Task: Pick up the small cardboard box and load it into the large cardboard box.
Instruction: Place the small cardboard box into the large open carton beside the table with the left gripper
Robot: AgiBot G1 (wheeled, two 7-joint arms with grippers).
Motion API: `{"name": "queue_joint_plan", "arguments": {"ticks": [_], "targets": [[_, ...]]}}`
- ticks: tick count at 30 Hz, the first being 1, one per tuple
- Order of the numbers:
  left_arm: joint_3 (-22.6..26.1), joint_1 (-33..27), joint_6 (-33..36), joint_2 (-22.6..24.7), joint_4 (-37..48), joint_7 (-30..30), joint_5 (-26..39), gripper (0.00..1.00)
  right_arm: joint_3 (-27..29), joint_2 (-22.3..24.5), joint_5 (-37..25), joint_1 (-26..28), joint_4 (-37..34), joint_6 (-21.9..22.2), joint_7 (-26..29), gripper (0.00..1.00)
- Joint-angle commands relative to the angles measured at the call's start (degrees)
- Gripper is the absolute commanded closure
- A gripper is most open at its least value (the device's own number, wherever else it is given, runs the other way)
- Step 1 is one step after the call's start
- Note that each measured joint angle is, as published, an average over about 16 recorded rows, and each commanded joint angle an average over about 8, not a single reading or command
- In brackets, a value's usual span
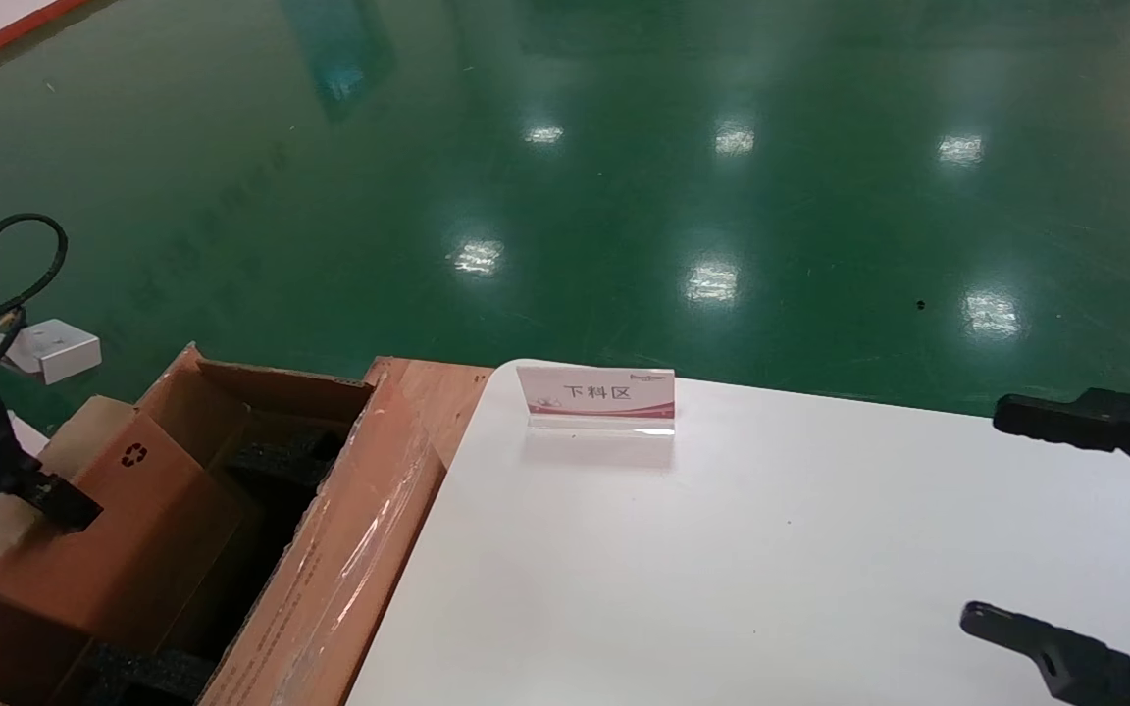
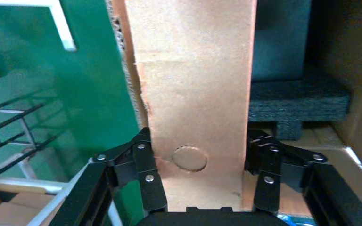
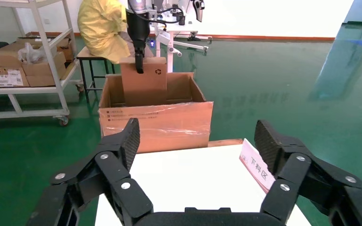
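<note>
Right gripper (image 1: 1065, 529), black, hangs over the white table (image 1: 771, 549) near its right edge, jaws spread wide and holding nothing. Farther off, the left gripper (image 2: 202, 176) clamps the flat brown small cardboard box (image 1: 124, 520) by its broad faces. The box stands upright, partly lowered into the large brown corrugated carton (image 1: 349, 549), beside black foam blocks (image 2: 297, 101).

I can't see the lower part of the small cardboard box (image 1: 124, 529) — it's down behind the large cardboard box (image 1: 349, 549) wall, whose near end the head view crops. My left gripper (image 2: 200, 181) base is cropped too.
</note>
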Motion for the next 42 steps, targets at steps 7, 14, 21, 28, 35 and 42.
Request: {"name": "queue_joint_plan", "arguments": {"ticks": [7, 14, 21, 28, 35, 42], "targets": [[-0.1, 3.8, -1.5, 2.0, 3.9, 1.0, -0.3, 1.00, 0.0, 0.0, 0.0, 0.0, 0.0, 0.0, 0.0, 0.00], [-0.1, 6.2, -1.2, 4.2, 7.7, 0.8, -0.6, 1.00, 0.0, 0.0, 0.0, 0.0, 0.0, 0.0, 0.0, 0.00], [-0.2, 10.2, -2.2, 6.4, 11.1, -0.4, -1.3, 1.00, -0.1, 0.0, 0.0, 0.0, 0.0, 0.0, 0.0, 0.00], [-0.6, 13.7, -4.2, 8.4, 14.1, -1.4, -1.8, 1.00, -0.1, 0.0, 0.1, 0.0, 0.0, 0.0, 0.0, 0.00], [-1.1, 16.2, -5.7, 9.7, 16.8, -1.6, -2.5, 1.00, -0.1, 0.0, 0.1, 0.0, 0.0, 0.0, -0.1, 0.00], [-1.5, 17.5, -6.5, 10.7, 19.0, -1.3, -3.0, 1.00, -0.1, 0.1, 0.1, 0.0, 0.0, 0.1, -0.1, 0.00]]}}
